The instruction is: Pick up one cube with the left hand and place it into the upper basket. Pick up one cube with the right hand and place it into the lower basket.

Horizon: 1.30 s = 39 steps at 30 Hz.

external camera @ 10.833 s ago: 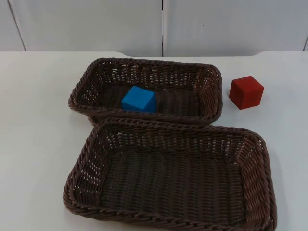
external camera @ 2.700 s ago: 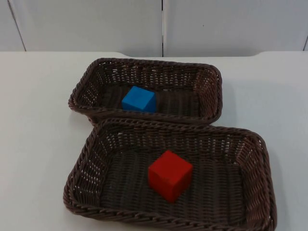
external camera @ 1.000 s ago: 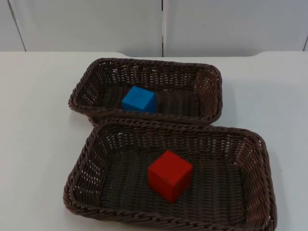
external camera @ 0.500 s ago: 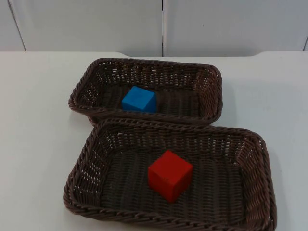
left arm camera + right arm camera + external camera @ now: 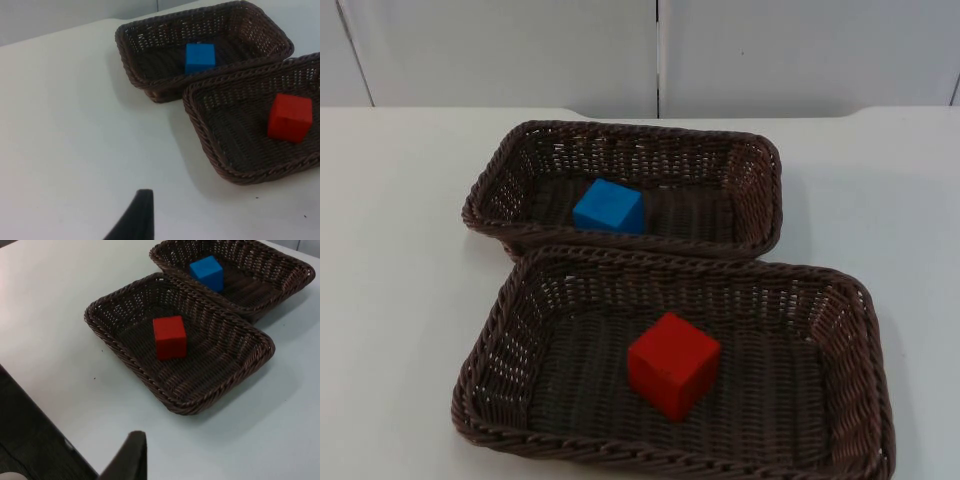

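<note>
Cubes lie in baskets: blue cube [image 5: 609, 207] upper, red cube [image 5: 673, 364] lower.

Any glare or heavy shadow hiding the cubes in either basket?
Top view: no glare; blue cube and red cube stand out against the dark weave. Left wrist view: a soft shadow lies on the table beside the lower basket. Right wrist view: even light.

A blue cube [image 5: 609, 206] is sitting in the upper basket [image 5: 760, 190]. A red cube [image 5: 673, 364] is sitting in the lower basket [image 5: 850, 370]. Both baskets are touching and resting on the white surface [image 5: 390, 260].
</note>
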Available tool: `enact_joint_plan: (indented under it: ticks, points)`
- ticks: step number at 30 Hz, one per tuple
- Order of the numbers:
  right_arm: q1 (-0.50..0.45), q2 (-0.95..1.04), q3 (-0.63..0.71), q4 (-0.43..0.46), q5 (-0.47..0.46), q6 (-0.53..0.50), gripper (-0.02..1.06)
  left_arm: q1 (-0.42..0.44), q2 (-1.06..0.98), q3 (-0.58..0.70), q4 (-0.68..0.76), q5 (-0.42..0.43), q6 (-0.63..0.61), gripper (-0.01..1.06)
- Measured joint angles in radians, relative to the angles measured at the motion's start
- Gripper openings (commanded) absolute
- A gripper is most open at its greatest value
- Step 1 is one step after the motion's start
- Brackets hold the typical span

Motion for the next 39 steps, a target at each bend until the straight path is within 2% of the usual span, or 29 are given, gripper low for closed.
enact_joint_plan:
  ticks: [7, 10, 14, 15, 18, 24, 31, 39]
  points:
    - [0.000, 0.000, 0.000, 0.000, 0.000, 0.000, 1.05, 0.011, 0.000, 0.000, 0.002, 0.000, 0.000, 1.05]
    - [0.000, 0.000, 0.000, 0.000, -0.002, 0.000, 1.05, 0.042, 0.000, 0.000, 0.004, 0.001, 0.000, 1.05]
    - [-0.017, 0.000, 0.000, 0.000, -0.002, 0.000, 1.05, 0.140, 0.000, 0.000, 0.004, 0.001, 0.000, 1.05]
    - [-0.017, 0.000, 0.000, 0.000, -0.002, 0.000, 1.05, 0.140, 0.000, 0.000, 0.004, 0.001, 0.000, 1.05]
    - [-0.072, 0.000, 0.000, 0.000, -0.002, 0.000, 1.05, 0.231, 0.000, 0.000, 0.004, 0.001, 0.000, 1.05]
    - [-0.155, 0.000, 0.000, 0.000, -0.002, 0.000, 1.05, 0.324, 0.000, 0.000, 0.004, 0.001, -0.002, 1.05]
    - [-0.239, 0.000, 0.000, 0.000, -0.004, 0.000, 1.05, 0.375, 0.000, 0.000, 0.004, 0.001, -0.002, 1.05]
    - [-0.468, 0.000, 0.000, 0.000, -0.006, 0.000, 1.05, 0.395, 0.000, 0.000, 0.008, 0.001, -0.002, 1.05]
